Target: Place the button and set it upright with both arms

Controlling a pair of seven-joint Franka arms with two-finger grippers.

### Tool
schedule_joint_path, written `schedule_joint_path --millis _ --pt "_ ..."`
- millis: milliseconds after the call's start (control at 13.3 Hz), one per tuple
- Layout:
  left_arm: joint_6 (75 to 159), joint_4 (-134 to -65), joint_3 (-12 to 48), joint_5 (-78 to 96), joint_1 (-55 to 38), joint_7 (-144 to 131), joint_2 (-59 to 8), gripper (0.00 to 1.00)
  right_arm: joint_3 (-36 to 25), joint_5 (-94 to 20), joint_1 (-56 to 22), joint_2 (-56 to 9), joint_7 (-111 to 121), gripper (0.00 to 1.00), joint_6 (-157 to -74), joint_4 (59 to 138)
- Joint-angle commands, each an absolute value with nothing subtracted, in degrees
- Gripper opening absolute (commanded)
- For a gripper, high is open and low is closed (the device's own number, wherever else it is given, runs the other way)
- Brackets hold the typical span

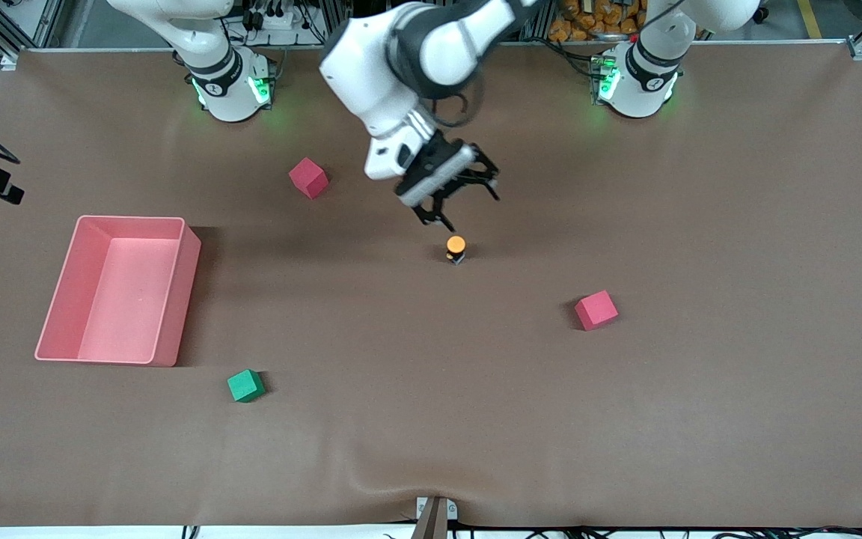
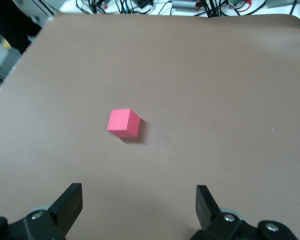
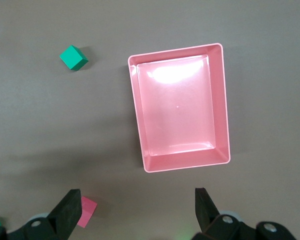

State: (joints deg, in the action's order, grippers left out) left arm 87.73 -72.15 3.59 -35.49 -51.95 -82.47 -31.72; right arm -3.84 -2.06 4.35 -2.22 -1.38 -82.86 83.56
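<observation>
Button upright, both claws released

Front view: the button (image 1: 456, 248) stands cap-up mid-worktop, with the left claw (image 1: 461, 206) spread high above the table. Left wrist view: only a red cube (image 2: 124, 123). Right wrist view: the right claw (image 3: 135, 205), spread, waits high over the pink bin (image 3: 219, 100).

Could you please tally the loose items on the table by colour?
Red foam cubes: 2
Green foam cubes: 2
Pink plastic bin: 1
Orange-capped push-button: 1
Total: 6
</observation>
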Motion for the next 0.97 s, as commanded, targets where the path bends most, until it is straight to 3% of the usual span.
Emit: schedule_joint_path --millis 0,375,524,749,899 --pt "92.2 -73.8 4.5 -31.6 -46.6 -80.3 -29.5 1.00 -3.2 -2.8 5.4 -2.1 -1.1 1.00 -82.3 83.0" --pt "97.3 -73.7 6.1 -29.3 -36.2 -71.2 -28.7 1.00 -3.1 -2.8 5.4 -2.1 -1.1 1.00 -82.3 83.0" --pt "99.5 -73.8 13.6 -26.5 -25.4 -66.5 -26.8 1.00 -3.1 -2.8 5.4 -2.2 -1.1 1.00 -82.3 83.0" --pt "99.8 -73.9 32.1 -26.6 -4.6 -60.7 -26.9 1.00 -3.1 -2.8 5.4 -2.2 -1.1 1.00 -82.3 83.0" --pt "99.8 -74.0 37.9 -26.5 3.2 -59.9 -26.6 1.00 -3.1 -2.8 5.4 -2.2 -1.1 1.00 -82.3 83.0"
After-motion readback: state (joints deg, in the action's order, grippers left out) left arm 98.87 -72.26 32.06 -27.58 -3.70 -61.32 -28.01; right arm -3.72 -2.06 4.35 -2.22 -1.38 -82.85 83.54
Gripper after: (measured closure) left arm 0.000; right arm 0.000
